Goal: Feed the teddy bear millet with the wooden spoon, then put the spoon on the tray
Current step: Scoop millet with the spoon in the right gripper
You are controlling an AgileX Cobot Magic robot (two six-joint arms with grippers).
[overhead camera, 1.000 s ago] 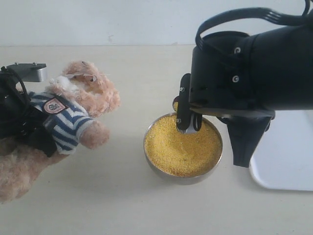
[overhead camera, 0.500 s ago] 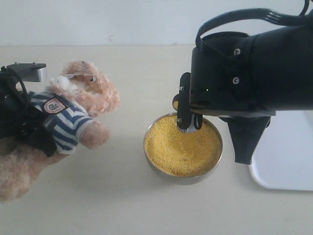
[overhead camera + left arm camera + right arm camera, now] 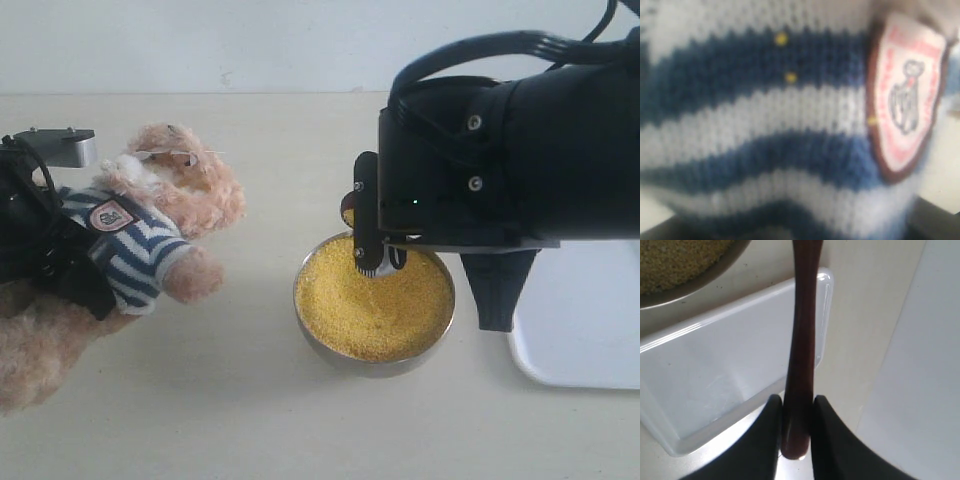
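The teddy bear (image 3: 165, 215) lies tilted at the left, and my left gripper (image 3: 70, 265) is shut on its striped torso. Up close, its shirt (image 3: 765, 130) and chest badge (image 3: 907, 105) fill the left wrist view, with a few yellow grains on the knit. The millet (image 3: 375, 305) fills the metal bowl (image 3: 320, 340) at the centre. My right gripper (image 3: 797, 405) is shut on the wooden spoon (image 3: 802, 340) by its handle end, right of the bowl, by the tray. A small yellow-topped bit of the spoon (image 3: 347, 216) peeks out beside the right gripper (image 3: 372, 255). The tray (image 3: 590, 330) lies at the right.
The bulky right arm (image 3: 500, 170) hangs over the bowl's right side and the tray's far end, hiding them. The tray (image 3: 715, 385) and the bowl's rim (image 3: 695, 282) also show under the spoon handle. A pale wall runs along the table's far edge.
My right gripper has shifted a little to the left with the spoon, right of the bowl. The bear and my left arm have stayed still.
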